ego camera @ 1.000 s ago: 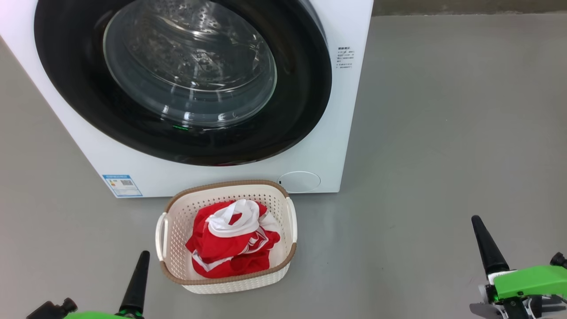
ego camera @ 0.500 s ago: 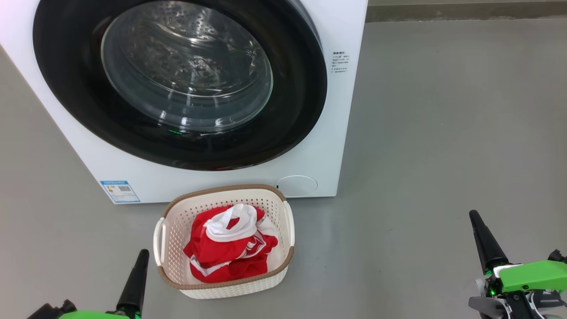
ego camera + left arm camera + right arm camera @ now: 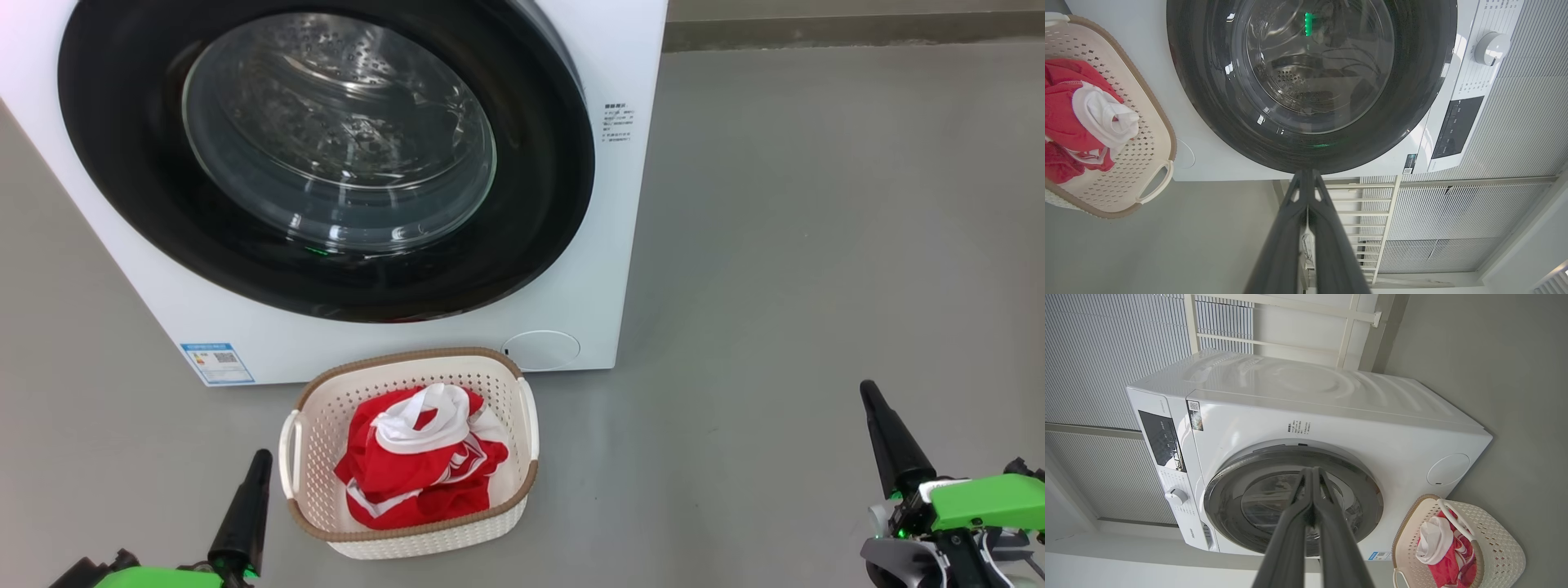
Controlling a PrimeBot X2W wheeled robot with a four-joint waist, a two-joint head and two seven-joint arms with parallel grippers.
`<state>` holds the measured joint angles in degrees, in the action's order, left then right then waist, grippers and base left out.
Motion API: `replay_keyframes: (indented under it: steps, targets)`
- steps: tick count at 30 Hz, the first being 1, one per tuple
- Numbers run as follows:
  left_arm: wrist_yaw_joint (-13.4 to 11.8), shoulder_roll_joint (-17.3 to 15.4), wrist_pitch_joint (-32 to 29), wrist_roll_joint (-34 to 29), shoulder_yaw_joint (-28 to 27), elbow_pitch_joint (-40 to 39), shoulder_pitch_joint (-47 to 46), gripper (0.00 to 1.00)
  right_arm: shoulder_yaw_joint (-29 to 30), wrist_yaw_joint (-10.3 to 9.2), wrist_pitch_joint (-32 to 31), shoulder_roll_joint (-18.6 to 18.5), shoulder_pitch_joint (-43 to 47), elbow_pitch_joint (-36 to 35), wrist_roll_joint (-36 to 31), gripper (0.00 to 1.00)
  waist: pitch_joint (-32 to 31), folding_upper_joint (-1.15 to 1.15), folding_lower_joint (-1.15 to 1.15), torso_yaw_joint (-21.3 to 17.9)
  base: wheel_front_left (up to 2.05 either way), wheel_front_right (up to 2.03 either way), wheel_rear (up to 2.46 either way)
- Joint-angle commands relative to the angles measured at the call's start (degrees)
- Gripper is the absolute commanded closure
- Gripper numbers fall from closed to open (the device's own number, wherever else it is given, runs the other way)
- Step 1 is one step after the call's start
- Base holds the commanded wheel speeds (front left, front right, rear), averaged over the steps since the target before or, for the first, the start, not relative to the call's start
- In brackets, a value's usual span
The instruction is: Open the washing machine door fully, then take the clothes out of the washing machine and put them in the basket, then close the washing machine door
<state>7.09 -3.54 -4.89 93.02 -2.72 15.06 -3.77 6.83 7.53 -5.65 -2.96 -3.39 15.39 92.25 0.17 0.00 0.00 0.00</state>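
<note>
Left fingers (image 3: 243,513) together, base cropped, washing machine door (image 3: 122,204) top cropped

Nothing can be read: on the washing machine (image 3: 629,269), the small blue label (image 3: 216,363) with a square code low on the front, the block of tiny dark print (image 3: 617,123) higher up and the code sticker (image 3: 1194,415) by the top edge are all too small.

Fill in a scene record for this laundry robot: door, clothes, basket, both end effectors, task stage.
washing machine door: shut on the washing machine
clothes: red and white, heaped in the basket
basket: on the floor before the machine
left end effector: shut, empty, beside the basket
right end effector: shut, empty, over the floor
task stage: all steps appear done
</note>
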Motion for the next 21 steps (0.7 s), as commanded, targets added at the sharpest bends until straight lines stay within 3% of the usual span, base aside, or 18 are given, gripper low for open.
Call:
replay_keyframes:
  steps: [1, 21]
  targets:
    - [0.40, -0.52, -0.28, 0.51, -2.16, -1.08, -2.28, 1.00, -0.88, -0.04, -0.37, -0.35, -2.74, -1.40, 0.39, 1.00, 0.00, 0.00, 0.00, 0.00, 0.00, 0.00, 0.00]
    - [0.40, -0.26, -0.58, 0.20, -2.53, -1.06, -2.31, 1.00, -0.72, -0.04, -0.50, -0.24, -2.75, -1.39, 0.26, 1.00, 0.00, 0.00, 0.00, 0.00, 0.00, 0.00, 0.00]
